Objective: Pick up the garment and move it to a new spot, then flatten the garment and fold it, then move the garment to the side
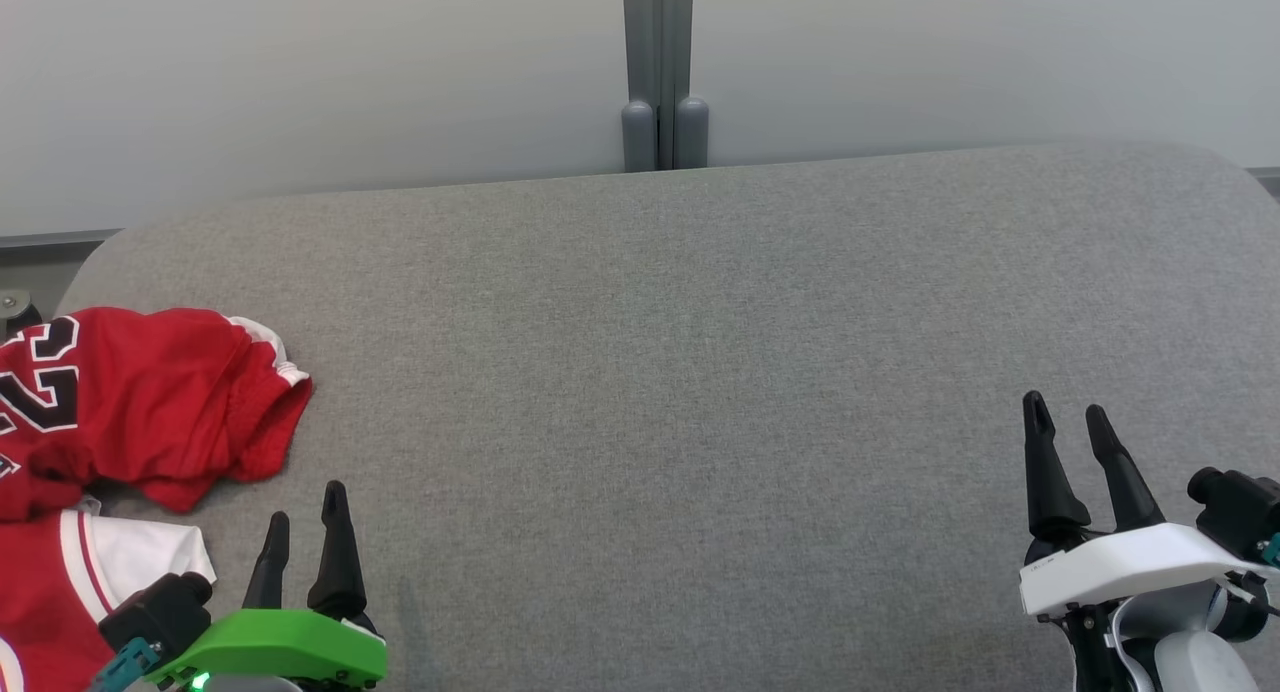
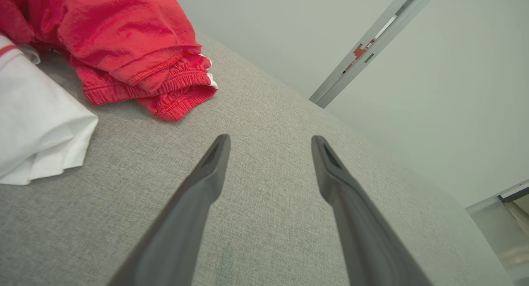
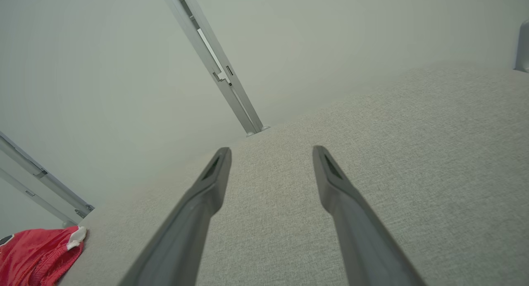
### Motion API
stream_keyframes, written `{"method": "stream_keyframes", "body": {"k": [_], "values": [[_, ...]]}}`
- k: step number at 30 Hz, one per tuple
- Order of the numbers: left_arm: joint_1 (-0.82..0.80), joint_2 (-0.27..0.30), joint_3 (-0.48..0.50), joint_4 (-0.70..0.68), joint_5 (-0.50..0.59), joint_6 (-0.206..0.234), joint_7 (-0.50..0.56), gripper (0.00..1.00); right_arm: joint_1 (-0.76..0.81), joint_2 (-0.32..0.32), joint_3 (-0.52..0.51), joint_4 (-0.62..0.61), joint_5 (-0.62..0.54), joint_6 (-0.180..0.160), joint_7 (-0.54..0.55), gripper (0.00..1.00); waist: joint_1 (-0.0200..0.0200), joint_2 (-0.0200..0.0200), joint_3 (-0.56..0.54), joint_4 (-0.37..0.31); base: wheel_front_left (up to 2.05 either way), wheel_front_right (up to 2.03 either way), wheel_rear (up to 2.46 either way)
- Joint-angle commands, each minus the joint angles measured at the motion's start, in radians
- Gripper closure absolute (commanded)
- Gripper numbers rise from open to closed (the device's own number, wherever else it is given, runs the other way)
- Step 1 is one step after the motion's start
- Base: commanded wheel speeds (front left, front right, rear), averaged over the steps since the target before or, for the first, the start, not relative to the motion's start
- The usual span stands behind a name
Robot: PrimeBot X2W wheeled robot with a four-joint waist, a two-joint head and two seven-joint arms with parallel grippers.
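My left fingers (image 1: pixel 335 557) stand apart with nothing between them, low at the near left of the grey fabric-covered table (image 1: pixel 700 372). In the left wrist view these fingers (image 2: pixel 206 182) spread wide over bare grey weave, tips pointing along the table (image 2: pixel 268 220) toward the pale wall (image 2: pixel 289 38).

My right fingers (image 1: pixel 1045 472) are spread too and hold nothing, at the near right of the table, well apart from the left pair. In the right wrist view they (image 3: pixel 206 191) reach out over plain grey fabric (image 3: pixel 413 153), with a slim grey post (image 3: pixel 223 75) running up the wall beyond.

The red garment (image 1: pixel 150 402) lies crumpled at the far left of the table, just beyond my left fingers and not touching them. It carries a black number edged in white, and a strip of white trim shows at its right end. From the left wrist it (image 2: pixel 128 34) sits bunched at the upper left, a gathered elastic hem turned toward me. The right wrist view catches a corner of it (image 3: pixel 37 253) at the lower left, far from my right fingers.

Beside the garment, nearer to me, lies a white cloth (image 1: pixel 150 552) with a red stripe along its edge, folded over in soft layers (image 2: pixel 37 125). I cannot tell whether it belongs to the red piece.
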Motion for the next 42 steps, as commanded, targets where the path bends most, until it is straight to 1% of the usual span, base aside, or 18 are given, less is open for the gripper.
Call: {"method": "stream_keyframes", "body": {"k": [1, 5, 19, 42], "values": [[0.001, 0.007, -0.002, -0.014, 0.034, 0.005, -0.011, 0.00, -0.001, -0.008, -0.001, -0.016, -0.035, 0.000, -0.012, 0.00, 0.0000, 0.0000, 0.000, 0.001, 0.00, 0.00, 0.00], [0.006, 0.006, -0.004, -0.015, 0.085, 0.005, -0.022, 0.00, 0.005, -0.007, -0.002, -0.018, -0.083, 0.000, -0.024, 0.00, 0.0000, 0.0000, 0.000, 0.003, 0.00, 0.00, 0.00], [0.023, 0.006, -0.022, -0.027, 0.245, -0.016, -0.057, 0.00, 0.018, 0.001, -0.015, -0.018, -0.234, 0.000, -0.059, 0.00, 0.0000, 0.0000, 0.000, 0.005, 0.00, 0.00, 0.00], [0.045, 0.006, -0.044, -0.019, 0.456, -0.024, -0.108, 0.00, 0.046, 0.007, -0.041, 0.000, -0.446, 0.000, -0.110, 0.00, 0.0000, 0.0000, -0.002, 0.011, 0.00, 0.00, 0.00]]}}
